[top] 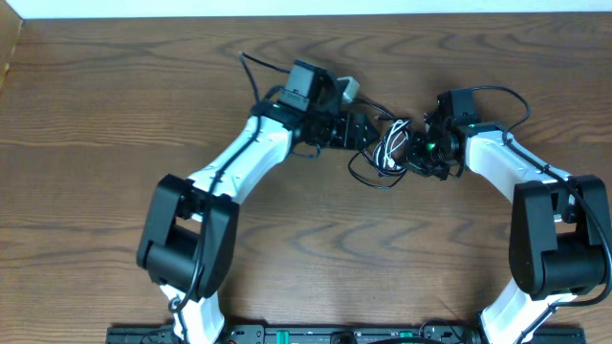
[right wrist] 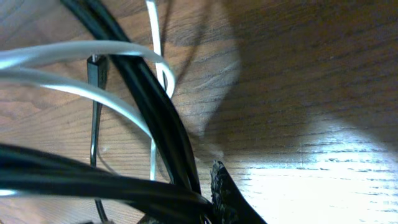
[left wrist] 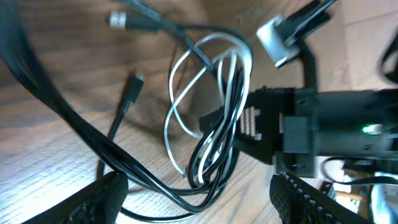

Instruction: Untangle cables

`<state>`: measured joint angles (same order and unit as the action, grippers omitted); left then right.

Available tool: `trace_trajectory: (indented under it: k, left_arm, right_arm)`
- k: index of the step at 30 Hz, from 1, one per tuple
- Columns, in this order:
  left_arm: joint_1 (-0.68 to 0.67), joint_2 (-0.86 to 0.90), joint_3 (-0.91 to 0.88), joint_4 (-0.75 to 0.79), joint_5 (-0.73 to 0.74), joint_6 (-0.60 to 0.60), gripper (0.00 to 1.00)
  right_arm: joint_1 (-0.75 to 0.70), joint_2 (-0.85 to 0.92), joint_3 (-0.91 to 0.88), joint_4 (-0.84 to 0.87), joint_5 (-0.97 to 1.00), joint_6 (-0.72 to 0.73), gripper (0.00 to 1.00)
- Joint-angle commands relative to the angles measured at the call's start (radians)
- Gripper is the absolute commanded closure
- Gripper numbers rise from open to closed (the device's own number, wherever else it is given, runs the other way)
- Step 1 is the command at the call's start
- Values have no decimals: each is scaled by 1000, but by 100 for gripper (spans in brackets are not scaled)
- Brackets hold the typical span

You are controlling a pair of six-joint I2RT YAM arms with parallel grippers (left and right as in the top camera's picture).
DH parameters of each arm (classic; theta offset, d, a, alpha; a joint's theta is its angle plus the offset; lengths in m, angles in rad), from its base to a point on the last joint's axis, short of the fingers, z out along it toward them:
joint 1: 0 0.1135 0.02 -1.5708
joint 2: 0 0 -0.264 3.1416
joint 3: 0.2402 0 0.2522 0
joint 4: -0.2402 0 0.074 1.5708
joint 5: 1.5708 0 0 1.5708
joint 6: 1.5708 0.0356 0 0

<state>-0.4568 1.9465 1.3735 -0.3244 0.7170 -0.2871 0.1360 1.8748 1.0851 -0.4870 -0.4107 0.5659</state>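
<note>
Wood-grain table point(top: 306, 277) with both arms reaching inward to a knot of cords near its far middle.
Left arm point(top: 239, 158) and right arm point(top: 497, 158) bend toward each other, wrists nearly meeting. Black cable point(right wrist: 155, 112) and white cable point(left wrist: 166, 127) lie in thin interlaced loops on the wood between them, with a black plug end point(left wrist: 132, 87) loose beside them. Left gripper point(left wrist: 202, 208) hovers well above the loops, fingers spread wide and gripping nothing. Right gripper point(top: 416, 153) is closed, with black cable strands pinched at its tip.
</note>
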Motion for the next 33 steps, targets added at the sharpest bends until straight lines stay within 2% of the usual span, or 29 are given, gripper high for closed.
trace_trajectory:
  k: [1, 9, 13, 18, 25, 26, 27, 30, 33]
  left_arm:
    - [-38, 64, -11, 19, -30, 28, 27]
    - [-84, 113, -11, 112, -129, 28, 31]
    - [-84, 115, -11, 157, -156, 28, 31]
    - [-84, 116, -10, 267, -162, 13, 31]
    - [-83, 116, -10, 286, -184, 13, 31]
    - [-83, 116, -10, 286, -188, 13, 39]
    - [-82, 116, -10, 286, -188, 13, 60]
    - [-71, 115, -10, 290, -188, 13, 92]
    - [-29, 97, 1, 297, -174, -39, 93]
  right_arm:
    - [2, -11, -2, 0, -11, -2, 93]
    - [2, -11, -2, 0, -19, 2, 93]
    - [2, -11, -2, 10, -61, -1, 99]
    - [2, -34, -2, 24, -225, -97, 99]
    - [-23, -193, -2, 12, -307, -223, 99]
    - [-39, -217, -2, 7, -307, -223, 99]
    - [-60, -239, -2, 0, -307, -223, 99]
    - [-107, -252, -2, -28, -306, -223, 99]
    - [-150, -251, -2, -74, -261, -224, 99]
